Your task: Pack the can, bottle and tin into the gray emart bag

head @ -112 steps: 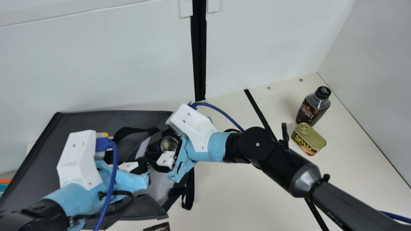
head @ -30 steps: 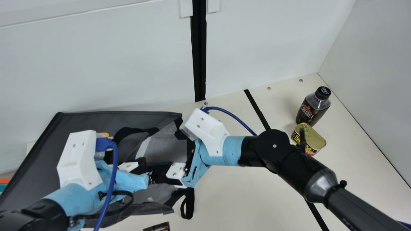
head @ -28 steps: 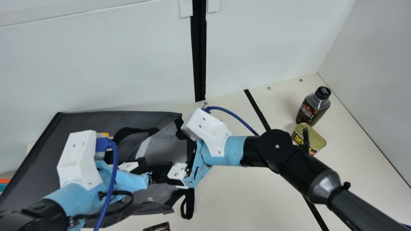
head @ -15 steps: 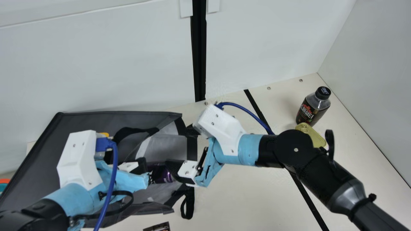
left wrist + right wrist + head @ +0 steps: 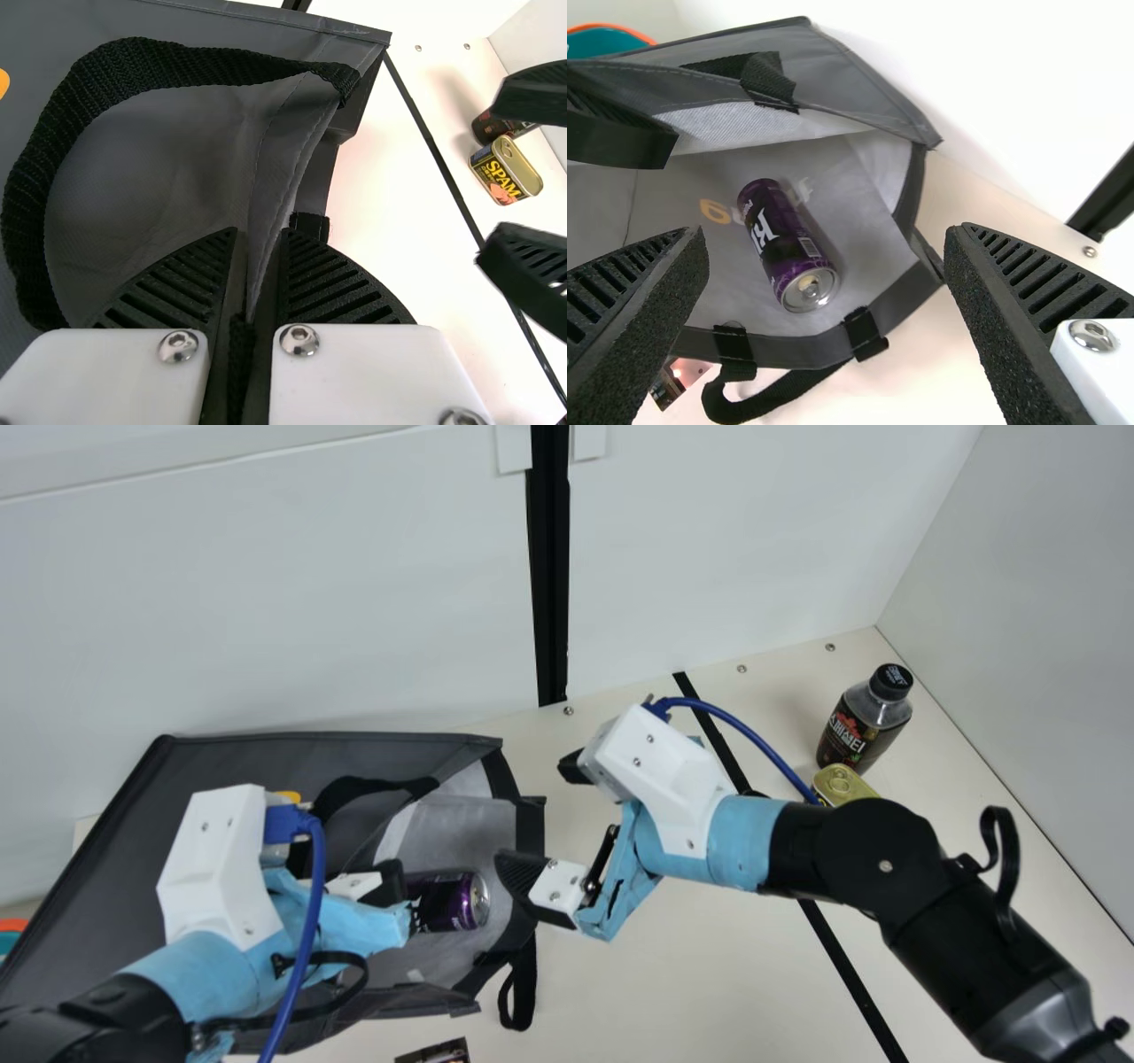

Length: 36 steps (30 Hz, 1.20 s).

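The left claw [image 5: 403,903] is squeezed almost shut, and it pinches the edge [image 5: 292,168] of the gray bag [image 5: 239,757]. The right claw [image 5: 533,815] is wide open, with just air between its fingers. It is up by the bag's open mouth, on the right side. I can't tell if it touches the bag.

The bag lies on the left of the table [image 5: 664,974], with its mouth to the right. The purple can [image 5: 456,902] is inside, lying on its side, and its round silver end points out the mouth.

The dark bottle [image 5: 855,731] stands up at the far right. The gold tin [image 5: 837,782] is just beside it, on the near side, partly behind the right arm.
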Each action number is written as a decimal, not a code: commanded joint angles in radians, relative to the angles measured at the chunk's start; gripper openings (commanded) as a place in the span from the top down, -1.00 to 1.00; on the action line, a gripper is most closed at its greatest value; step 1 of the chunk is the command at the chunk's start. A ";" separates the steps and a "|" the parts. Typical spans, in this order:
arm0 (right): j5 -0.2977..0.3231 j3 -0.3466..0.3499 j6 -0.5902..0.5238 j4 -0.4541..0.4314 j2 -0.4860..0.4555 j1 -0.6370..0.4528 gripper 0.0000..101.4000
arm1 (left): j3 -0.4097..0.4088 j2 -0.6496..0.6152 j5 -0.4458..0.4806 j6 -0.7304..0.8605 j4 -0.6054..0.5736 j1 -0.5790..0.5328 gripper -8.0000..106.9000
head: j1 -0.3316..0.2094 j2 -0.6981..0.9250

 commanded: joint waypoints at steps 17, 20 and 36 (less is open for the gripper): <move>-0.015 0.005 0.157 -0.166 -0.130 -0.070 -0.79 | 0.000 0.000 0.000 0.000 0.000 0.000 0.68 | -0.023 -0.001; -0.010 0.005 0.182 -0.193 -0.153 -0.085 -0.79 | 0.000 0.000 0.000 0.000 0.000 0.000 0.68 | -0.023 -0.001; 0.104 -0.036 0.191 -0.225 -0.244 -0.240 -0.79 | 0.000 0.000 0.000 0.000 0.000 0.000 0.68 | -0.023 -0.001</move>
